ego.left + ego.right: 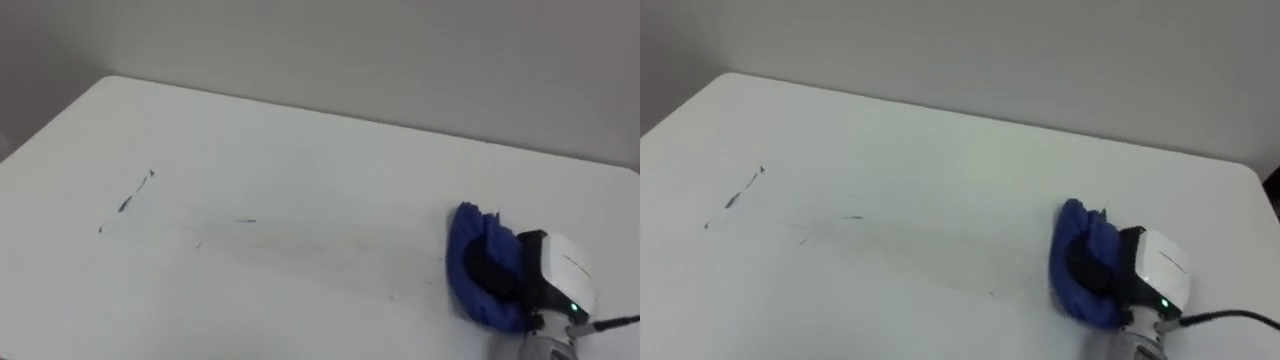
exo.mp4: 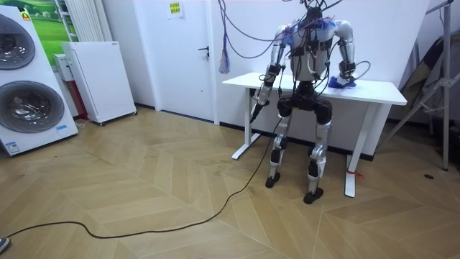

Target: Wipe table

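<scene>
Cloth (image 1: 468, 262), blue and bunched, lies on the right part of the white counter (image 1: 300, 160), near its front edge as I look down from the head camera. The right robot hand (image 1: 555, 275) comes in from the lower right and rests on it; I read its dark fingers as curled into the folds, with the fabric heaped up around them, so it has hold of the cloth. Well apart to the left, short dark pen marks (image 1: 135, 192) show on the counter, and a smaller dash (image 1: 246, 221) sits between them and the cloth. On my room feed the robot stands upright on the wooden floor (image 2: 144, 187), close against the counter's near side with its back to the camera. Its left robot hand (image 2: 256, 109) hangs by the counter's corner at the room view's left; I cannot tell its state.
</scene>
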You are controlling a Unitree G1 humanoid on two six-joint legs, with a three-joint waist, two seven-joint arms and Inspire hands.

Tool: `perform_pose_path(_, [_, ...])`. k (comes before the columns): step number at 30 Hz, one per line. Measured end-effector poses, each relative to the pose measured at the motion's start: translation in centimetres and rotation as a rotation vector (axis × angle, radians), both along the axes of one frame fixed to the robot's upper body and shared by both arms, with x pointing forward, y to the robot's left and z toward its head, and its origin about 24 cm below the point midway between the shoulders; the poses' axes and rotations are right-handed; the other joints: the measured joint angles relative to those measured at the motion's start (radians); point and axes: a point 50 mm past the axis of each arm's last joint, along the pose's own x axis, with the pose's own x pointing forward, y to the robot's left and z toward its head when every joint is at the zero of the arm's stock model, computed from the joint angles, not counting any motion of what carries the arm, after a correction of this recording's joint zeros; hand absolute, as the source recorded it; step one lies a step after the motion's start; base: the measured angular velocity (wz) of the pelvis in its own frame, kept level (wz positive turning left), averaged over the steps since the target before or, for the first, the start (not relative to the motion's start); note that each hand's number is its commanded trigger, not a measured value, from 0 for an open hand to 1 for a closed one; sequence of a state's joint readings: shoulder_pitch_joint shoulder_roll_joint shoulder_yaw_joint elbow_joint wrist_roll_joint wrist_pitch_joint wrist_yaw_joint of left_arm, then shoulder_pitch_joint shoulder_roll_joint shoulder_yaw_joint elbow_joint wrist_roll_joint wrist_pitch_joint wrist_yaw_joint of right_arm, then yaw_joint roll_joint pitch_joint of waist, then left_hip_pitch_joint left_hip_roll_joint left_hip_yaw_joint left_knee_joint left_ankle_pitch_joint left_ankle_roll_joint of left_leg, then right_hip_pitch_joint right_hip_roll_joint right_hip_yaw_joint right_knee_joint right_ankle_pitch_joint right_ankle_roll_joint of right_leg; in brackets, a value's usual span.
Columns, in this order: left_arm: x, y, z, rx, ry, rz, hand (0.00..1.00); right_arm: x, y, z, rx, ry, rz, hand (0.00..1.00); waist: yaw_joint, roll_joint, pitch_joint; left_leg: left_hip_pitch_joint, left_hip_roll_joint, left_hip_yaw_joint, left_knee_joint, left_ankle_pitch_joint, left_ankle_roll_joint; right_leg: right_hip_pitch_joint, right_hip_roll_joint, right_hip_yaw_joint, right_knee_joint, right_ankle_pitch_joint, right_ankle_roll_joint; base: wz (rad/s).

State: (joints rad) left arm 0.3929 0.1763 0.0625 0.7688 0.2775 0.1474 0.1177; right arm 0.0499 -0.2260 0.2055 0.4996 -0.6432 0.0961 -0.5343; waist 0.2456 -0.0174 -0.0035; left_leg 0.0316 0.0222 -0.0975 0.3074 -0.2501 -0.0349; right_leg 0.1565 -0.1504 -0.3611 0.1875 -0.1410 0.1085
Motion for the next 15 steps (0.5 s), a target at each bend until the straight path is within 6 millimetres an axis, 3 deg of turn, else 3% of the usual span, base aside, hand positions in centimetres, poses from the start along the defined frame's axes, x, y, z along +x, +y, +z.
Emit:
perform_pose_path(2, [0.1,-0.2,-0.2,-0.003,0.021,-0.003,0.00,2.0,2.6,1.0,0.007,-0.013,0.123,1.00,0.027,-0.007,0.0020,-0.022,0.000,-0.028,0.002,0.005,-0.005,-0.021,0.012,0.002,-0.001,0.002,-0.006,-0.02])
perform_pose_path(4, [0.1,-0.5,-0.2,-0.010,0.024,-0.015,0.00,4.3,5.8,2.5,0.021,-0.050,0.265,1.00,0.059,-0.007,0.0116,-0.028,-0.001,-0.041,-0.004,0.013,-0.004,-0.025,0.015,0.000,-0.003,-0.004,-0.014,0.18])
perform_pose_path(6, [-0.8,-0.4,-0.1,-0.014,0.048,-0.010,0.00,5.7,6.6,3.7,0.010,-0.086,0.324,1.00,0.066,-0.010,0.0160,-0.036,-0.009,-0.045,-0.007,0.021,0.002,-0.018,0.011,0.001,-0.008,-0.014,-0.010,0.45])
perform_pose_path(9, [-2.6,0.3,0.2,0.001,0.091,-0.003,0.00,6.4,5.2,4.1,0.000,-0.096,0.298,1.00,0.061,-0.018,0.0147,-0.035,-0.021,-0.058,-0.013,0.026,0.007,-0.007,0.008,-0.003,-0.021,-0.016,-0.006,0.40])
perform_pose_path(11, [-3.6,0.7,0.4,0.011,0.113,0.008,0.00,5.4,3.3,3.1,0.000,-0.060,0.243,1.00,0.041,-0.026,0.0142,-0.032,-0.022,-0.059,-0.019,0.027,0.008,0.006,0.006,-0.026,-0.021,-0.017,-0.005,0.39])
perform_pose_path(13, [-4.2,1.2,0.6,0.023,0.116,0.036,0.00,2.6,-0.5,1.2,0.012,-0.006,0.114,1.00,0.002,-0.033,0.0133,-0.015,-0.022,-0.049,-0.028,0.029,0.010,0.031,0.002,-0.043,-0.019,-0.017,-0.005,0.44])
perform_pose_path(15, [-4.8,1.7,0.7,0.031,0.115,0.064,0.00,1.2,-2.6,1.0,0.010,-0.020,0.034,1.00,-0.026,-0.036,0.0112,0.002,-0.020,-0.035,-0.050,0.032,0.011,0.036,0.000,-0.038,-0.021,-0.017,-0.004,0.01])
